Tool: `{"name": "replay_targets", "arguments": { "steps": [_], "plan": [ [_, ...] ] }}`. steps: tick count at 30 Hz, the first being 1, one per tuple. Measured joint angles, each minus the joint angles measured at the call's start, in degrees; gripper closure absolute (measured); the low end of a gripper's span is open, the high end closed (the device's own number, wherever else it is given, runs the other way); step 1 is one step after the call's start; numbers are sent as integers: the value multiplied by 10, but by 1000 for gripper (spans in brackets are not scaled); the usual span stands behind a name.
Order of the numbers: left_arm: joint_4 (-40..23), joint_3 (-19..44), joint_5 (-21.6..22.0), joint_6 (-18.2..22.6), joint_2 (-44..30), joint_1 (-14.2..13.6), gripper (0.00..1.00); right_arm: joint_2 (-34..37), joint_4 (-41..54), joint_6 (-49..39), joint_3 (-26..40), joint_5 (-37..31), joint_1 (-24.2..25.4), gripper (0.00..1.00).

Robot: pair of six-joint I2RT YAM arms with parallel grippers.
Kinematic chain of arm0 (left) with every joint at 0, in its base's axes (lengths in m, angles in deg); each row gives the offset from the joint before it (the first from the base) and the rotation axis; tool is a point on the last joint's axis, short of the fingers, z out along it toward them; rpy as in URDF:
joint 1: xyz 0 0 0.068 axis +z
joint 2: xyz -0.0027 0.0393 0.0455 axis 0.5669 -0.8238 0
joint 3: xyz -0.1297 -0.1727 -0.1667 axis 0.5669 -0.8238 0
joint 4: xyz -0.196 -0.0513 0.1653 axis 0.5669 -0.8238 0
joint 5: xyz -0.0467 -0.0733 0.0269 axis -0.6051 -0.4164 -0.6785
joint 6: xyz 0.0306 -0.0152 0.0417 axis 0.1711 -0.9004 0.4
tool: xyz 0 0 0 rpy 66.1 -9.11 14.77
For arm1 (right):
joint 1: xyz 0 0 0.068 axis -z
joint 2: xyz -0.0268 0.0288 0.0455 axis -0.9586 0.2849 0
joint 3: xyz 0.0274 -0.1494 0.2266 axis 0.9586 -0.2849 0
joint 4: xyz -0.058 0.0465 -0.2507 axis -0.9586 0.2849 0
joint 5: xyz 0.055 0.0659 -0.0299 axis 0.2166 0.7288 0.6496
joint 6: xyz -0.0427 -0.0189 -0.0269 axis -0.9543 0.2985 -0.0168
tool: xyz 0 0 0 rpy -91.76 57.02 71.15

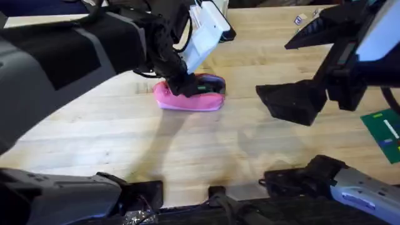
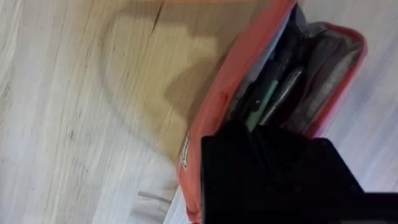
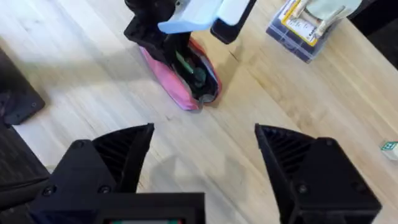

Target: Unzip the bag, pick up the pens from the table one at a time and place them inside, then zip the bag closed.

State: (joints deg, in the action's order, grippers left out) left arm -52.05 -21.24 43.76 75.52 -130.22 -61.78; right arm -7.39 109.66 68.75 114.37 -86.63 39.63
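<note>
Overhead: left pincer [image 1: 181, 84] down at one end of bag [image 1: 190, 99], jaw state cannot tell. Right pincer [image 3: 202, 152] hanging above bare bench [image 1: 187, 156], well apart from bag, fingers spread wide, nothing held. Bag mid-bench, unzipped, mouth gaping. Pens [image 2: 264, 99] inside, at least one mint-green plus darker ones. No loose pens visible on bench. Judgement: unzip done, loading likely done or nearly, zip-closing left.
</note>
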Motion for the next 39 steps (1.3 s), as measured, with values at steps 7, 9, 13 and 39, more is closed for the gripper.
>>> {"name": "replay_targets", "arguments": {
  "steps": [7, 9, 13, 39],
  "plan": [
    [9, 0, 30, 1, 0, 0, 204, 0, 0, 0, 0, 0, 0, 3],
    [9, 0, 31, 0, 0, 0, 26, 0, 0, 0, 0, 0, 0, 3],
    [9, 1, 34, 0, 0, -1, 9, 0, 0, 0, 0, 0, 0, 3],
    [-88, 20, 45, 11, 166, 155, 8, 48, -10, 2, 0, 0, 0, 4]
  ]
}}
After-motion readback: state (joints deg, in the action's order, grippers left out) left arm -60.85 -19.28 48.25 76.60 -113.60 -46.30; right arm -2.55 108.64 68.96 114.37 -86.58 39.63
